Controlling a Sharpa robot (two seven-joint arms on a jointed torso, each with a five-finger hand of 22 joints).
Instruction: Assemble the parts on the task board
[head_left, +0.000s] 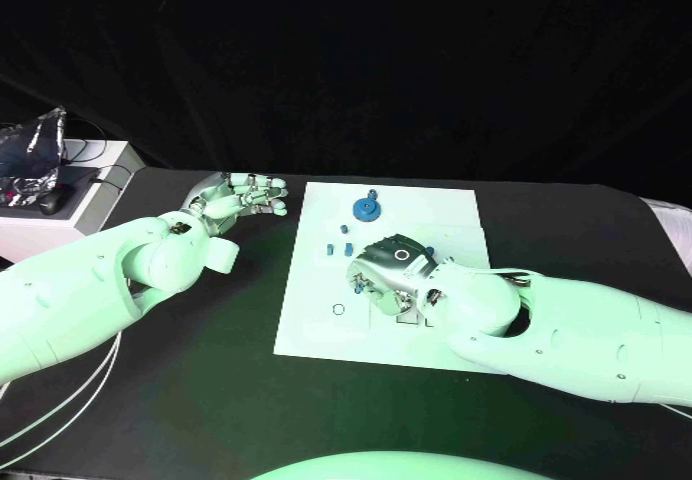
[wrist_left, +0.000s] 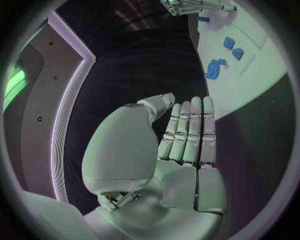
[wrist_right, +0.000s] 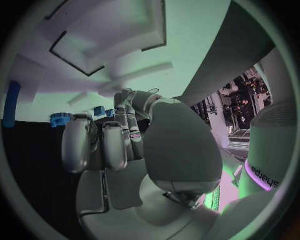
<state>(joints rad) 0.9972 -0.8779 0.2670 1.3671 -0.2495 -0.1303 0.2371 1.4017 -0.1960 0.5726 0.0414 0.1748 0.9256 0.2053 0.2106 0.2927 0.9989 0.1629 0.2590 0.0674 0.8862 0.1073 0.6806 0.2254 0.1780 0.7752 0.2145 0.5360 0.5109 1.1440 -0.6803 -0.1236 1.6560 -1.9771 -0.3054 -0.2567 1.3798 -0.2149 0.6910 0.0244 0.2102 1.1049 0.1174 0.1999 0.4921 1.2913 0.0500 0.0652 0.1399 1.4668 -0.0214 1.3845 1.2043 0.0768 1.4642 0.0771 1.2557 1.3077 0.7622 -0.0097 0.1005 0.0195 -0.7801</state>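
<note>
task board (head_left: 325, 325): white plate, middle of the black table (head_left: 216, 400), with recessed outlines on its surface
left hand (head_left: 237, 197): off the board, just beside its far left corner, over bare table; fingers straight and side by side in the left wrist view (wrist_left: 187, 131), holding nothing, touching no part
right hand (head_left: 392, 268): over the middle of the board, palm down; fingers curled downward toward the board surface in the right wrist view (wrist_right: 106, 145); cannot tell whether anything is pinched under them
blue gear (head_left: 366, 209): round toothed part, on the board near its far edge, beyond the right hand, apart from it
small blue pieces (head_left: 340, 242): a few, on the board between the gear and the right hand, just beside the hand's far left side
blue peg (wrist_right: 10, 103): long narrow part at the board's edge, seen from the right wrist
white box (head_left: 65, 205): off the table's far left corner, well apart from the board
</note>
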